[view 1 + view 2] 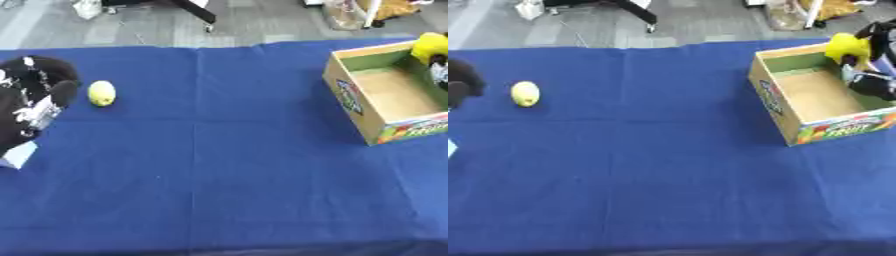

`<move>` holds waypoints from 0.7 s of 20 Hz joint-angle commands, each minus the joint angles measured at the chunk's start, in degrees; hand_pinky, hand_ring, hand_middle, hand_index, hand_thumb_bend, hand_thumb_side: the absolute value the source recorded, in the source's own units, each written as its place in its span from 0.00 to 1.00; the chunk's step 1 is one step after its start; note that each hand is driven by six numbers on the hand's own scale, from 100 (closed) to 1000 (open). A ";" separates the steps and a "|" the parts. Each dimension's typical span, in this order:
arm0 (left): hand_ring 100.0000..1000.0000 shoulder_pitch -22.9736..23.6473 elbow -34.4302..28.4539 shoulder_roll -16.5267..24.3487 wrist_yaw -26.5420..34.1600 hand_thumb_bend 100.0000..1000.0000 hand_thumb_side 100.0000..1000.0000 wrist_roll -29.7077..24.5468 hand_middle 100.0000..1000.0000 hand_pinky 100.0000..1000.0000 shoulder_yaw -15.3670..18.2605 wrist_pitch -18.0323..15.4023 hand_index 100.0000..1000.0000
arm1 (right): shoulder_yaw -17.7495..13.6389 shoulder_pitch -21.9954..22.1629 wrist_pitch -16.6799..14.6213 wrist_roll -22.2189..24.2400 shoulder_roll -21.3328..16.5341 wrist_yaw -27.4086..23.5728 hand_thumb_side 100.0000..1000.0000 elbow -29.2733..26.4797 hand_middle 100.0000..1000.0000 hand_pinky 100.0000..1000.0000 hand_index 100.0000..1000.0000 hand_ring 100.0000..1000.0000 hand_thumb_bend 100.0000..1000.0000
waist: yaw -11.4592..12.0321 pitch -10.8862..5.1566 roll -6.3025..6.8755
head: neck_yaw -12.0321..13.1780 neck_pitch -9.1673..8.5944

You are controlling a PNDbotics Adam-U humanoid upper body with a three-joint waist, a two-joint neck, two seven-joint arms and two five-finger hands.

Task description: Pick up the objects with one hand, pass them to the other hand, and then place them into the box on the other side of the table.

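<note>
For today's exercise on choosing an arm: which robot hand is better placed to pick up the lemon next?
The left robot hand: it sits right beside the small yellow oval lemon on the blue cloth. The right robot hand is across the table, holding a yellow object over the open cardboard box.

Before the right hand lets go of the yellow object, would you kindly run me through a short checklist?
1. Yellow object held in right hand: ok, fingers curl round it.
2. Object over the box: ok, above the far right corner.
3. Box floor free: ok, nothing shows inside.
4. Box upright on the blue table: ok, opening faces up.
5. Left hand clear of the drop: ok, at the table's left edge beside the lemon.
6. Left hand fingers open or shut: cannot tell.
</note>
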 commanded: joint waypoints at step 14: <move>0.64 0.17 -0.46 0.48 -0.25 0.35 0.39 -0.27 0.57 0.69 0.62 -0.19 0.68 | 1.27 -13.38 6.02 12.06 2.99 11.81 0.59 25.05 0.64 0.77 0.87 0.65 0.34 | 0.52 -1.55 -0.73 | -3.48 -0.11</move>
